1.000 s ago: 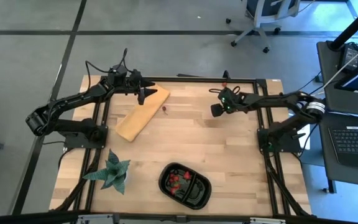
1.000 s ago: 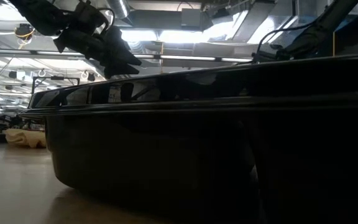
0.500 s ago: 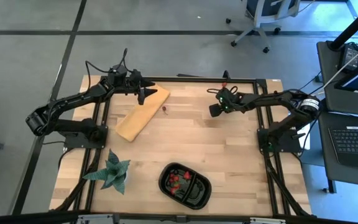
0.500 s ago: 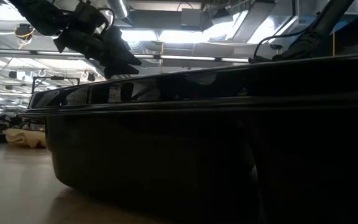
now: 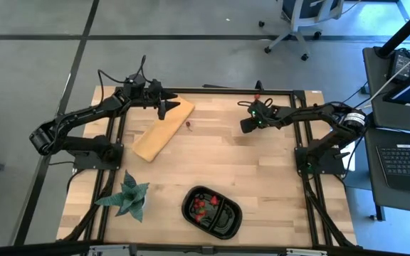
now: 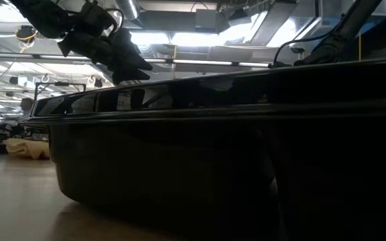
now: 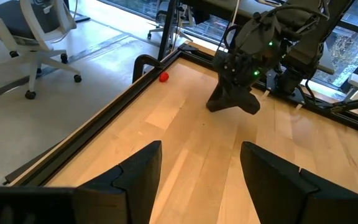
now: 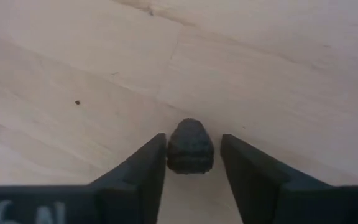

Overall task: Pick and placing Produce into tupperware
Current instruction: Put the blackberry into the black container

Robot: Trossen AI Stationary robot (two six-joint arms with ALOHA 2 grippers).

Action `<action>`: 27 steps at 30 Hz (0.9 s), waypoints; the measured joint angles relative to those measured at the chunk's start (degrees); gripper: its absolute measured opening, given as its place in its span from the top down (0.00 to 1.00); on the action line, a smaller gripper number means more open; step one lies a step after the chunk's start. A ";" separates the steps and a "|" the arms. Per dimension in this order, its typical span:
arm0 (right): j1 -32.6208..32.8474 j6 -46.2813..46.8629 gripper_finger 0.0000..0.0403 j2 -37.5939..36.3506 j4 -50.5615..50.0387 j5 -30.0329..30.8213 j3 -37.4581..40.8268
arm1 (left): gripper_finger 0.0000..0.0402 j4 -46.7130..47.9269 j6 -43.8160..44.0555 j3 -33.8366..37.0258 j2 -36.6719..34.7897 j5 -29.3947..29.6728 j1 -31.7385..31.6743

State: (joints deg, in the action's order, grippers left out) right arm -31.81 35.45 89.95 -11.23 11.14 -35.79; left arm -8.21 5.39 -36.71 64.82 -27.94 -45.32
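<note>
Counting from above, I see one black tray (image 5: 212,210) near the table's front edge, its long axis slanted, holding perhaps four red fruits (image 5: 200,203). One red berry (image 7: 164,77) lies by the far rail, another (image 5: 191,125) beside the tan board (image 5: 162,129). My right gripper (image 8: 191,163) is low at the far right, fingers narrowed around one dark berry (image 8: 191,147), apparently touching it. My left gripper (image 7: 199,163) hovers wide over the board.

A berry (image 8: 191,147) lies on the table (image 5: 262,171) between the right fingers (image 8: 140,171) (tupperware (image 5: 212,211) well apart).
</note>
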 joint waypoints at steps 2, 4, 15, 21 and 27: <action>0.07 -0.23 0.65 0.11 -0.11 1.47 0.07 | 0.47 0.00 0.00 0.00 0.00 0.00 -0.02; 0.04 -0.82 0.69 0.11 -0.13 1.63 0.07 | 0.47 0.00 0.00 0.01 0.00 0.00 0.00; 1.87 -1.00 0.73 -3.48 -2.32 0.52 0.21 | 0.47 0.02 0.00 0.00 0.00 0.00 -0.02; 6.40 -4.09 0.75 -10.17 -11.78 -1.71 -6.54 | 0.47 0.02 0.00 0.00 -0.02 0.02 -0.02; 15.85 -8.59 0.73 -13.66 -20.16 -4.97 -17.86 | 0.47 0.02 0.02 0.01 -0.02 0.02 -0.02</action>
State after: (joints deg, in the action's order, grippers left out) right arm -15.97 26.86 76.29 -31.39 6.17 -53.66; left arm -8.19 5.41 -36.70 64.79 -27.92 -45.34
